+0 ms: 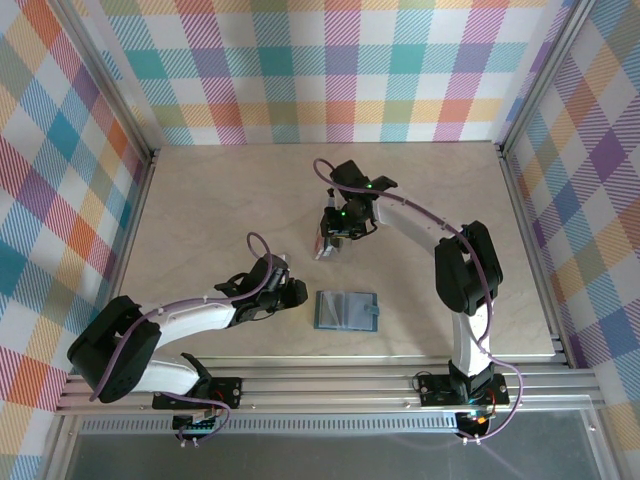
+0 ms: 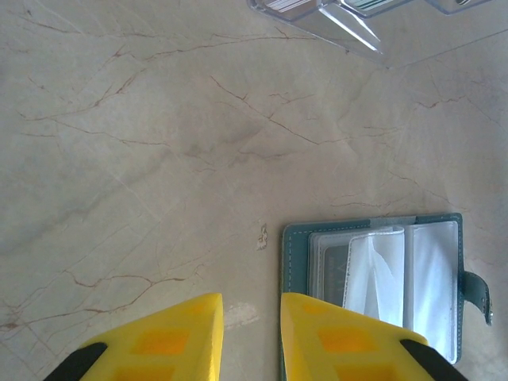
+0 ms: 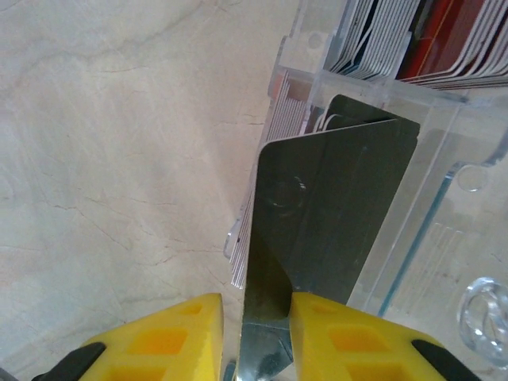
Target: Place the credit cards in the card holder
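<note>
Along the near edge of the pale marble-patterned table [image 1: 200,210], just ahead of the aluminium rail [image 1: 330,385], the dark teal-blue card holder [image 1: 346,309] lies open and flat. Its clear sleeves face up and its snap tab points toward the right edge. Your left gripper [image 2: 250,313] hangs just beside the holder's left edge, its yellow fingers [image 2: 182,333] parted by a narrow gap with nothing between them. You cannot tell whether they touch the surface. From there you have bare surface out to the left edge.

Farther in, about mid-table, your right gripper [image 3: 254,309] has its fingers closing on the lower corner of a dark grey glossy plastic card [image 3: 333,206]. The card is tilted at a clear acrylic rack [image 3: 444,198], and you cannot tell whether it is free of the slot. More credit cards [image 3: 413,40], red, white and blue-edged, stand packed in the rack's far slot. Beyond the rack the surface runs open to the far edge, where the plaid wall [image 1: 330,60] rises.
</note>
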Available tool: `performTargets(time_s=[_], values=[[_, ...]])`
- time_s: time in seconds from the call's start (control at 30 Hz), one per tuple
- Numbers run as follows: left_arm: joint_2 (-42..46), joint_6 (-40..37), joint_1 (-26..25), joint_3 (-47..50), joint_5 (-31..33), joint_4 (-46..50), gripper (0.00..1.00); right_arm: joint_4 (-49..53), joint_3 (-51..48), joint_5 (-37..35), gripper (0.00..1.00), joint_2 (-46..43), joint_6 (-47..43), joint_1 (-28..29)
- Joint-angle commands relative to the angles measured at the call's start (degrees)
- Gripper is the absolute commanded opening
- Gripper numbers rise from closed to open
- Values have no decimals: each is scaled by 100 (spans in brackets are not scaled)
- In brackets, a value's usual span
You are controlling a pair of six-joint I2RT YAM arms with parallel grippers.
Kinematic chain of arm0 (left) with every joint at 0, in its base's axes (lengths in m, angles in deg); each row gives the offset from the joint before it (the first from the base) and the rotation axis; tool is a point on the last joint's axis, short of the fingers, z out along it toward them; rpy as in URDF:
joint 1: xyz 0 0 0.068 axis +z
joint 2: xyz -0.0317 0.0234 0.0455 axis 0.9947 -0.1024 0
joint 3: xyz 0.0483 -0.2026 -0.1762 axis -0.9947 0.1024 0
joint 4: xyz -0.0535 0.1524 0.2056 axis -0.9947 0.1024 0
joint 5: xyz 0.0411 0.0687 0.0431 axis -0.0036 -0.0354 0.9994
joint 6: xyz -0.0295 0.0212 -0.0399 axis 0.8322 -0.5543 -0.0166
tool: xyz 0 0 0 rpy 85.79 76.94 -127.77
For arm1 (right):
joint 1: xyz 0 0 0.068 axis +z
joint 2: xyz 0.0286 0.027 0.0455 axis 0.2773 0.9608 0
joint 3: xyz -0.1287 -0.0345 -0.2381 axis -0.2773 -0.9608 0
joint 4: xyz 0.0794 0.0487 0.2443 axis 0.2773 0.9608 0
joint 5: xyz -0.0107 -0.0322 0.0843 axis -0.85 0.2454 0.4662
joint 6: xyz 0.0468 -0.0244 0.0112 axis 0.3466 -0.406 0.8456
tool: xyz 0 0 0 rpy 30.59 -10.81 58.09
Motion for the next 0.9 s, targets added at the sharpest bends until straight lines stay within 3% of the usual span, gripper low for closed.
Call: performTargets(time_s=[0.0, 0.87], values=[[-28, 1, 60, -118, -85, -121, 26, -73, -83, 232, 27, -211, 45, -4], [-106, 19, 63, -85, -104, -185, 26, 263, -285, -487, 3, -711, 111, -13]])
